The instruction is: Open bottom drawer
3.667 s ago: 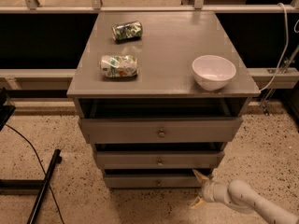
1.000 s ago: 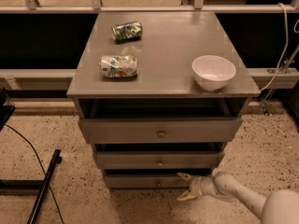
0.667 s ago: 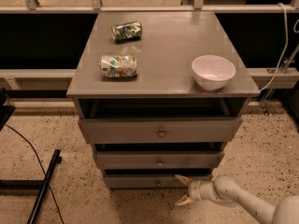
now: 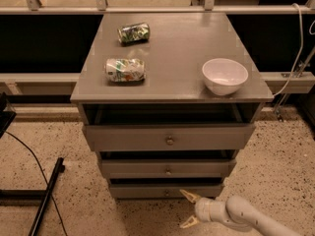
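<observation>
The bottom drawer (image 4: 138, 191) is the lowest, slimmest grey front of the cabinet, with a small round knob (image 4: 166, 193) at its centre. It sticks out only slightly beneath the middle drawer. My gripper (image 4: 189, 209) is low in front of the cabinet, just right of and below the knob. It is open and empty, with its pale fingers (image 4: 189, 196) spread one above the other. The upper fingertip is close to the drawer front, beside the knob. The white arm (image 4: 246, 218) comes in from the lower right.
The middle drawer (image 4: 167, 169) and top drawer (image 4: 167, 137) sit above. On the cabinet top (image 4: 177, 43) are a white bowl (image 4: 224, 75) and two crushed cans (image 4: 125, 70), (image 4: 133, 33). A black stand leg (image 4: 47, 195) and cable lie on the speckled floor at left.
My gripper has moved left along the bottom drawer front, from its right end toward the knob. The drawers have not moved.
</observation>
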{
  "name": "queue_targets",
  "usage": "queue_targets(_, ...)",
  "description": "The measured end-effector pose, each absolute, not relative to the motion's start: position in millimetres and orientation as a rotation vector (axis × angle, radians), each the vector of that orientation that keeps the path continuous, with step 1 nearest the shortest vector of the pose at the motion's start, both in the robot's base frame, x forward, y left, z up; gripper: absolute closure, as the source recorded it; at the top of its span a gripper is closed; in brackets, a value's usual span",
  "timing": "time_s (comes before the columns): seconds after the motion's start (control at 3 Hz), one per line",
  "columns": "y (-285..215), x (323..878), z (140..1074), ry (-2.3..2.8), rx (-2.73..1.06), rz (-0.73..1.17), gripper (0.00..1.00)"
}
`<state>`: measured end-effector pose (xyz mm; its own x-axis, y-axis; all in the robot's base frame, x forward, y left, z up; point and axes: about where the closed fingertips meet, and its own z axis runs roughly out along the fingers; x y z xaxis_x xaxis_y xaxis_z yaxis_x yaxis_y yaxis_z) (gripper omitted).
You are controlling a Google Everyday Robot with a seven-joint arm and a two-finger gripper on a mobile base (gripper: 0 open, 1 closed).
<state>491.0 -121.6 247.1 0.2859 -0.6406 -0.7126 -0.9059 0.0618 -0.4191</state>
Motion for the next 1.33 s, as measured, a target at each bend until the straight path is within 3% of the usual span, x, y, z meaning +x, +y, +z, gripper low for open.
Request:
queue_targets(0.33,-117.9,488.3,246.4,1.432,-1.659,0.38,0.0)
queue_targets(1.33,-161.5,525.0,214.8,1.561,-1.703,0.302,0.0)
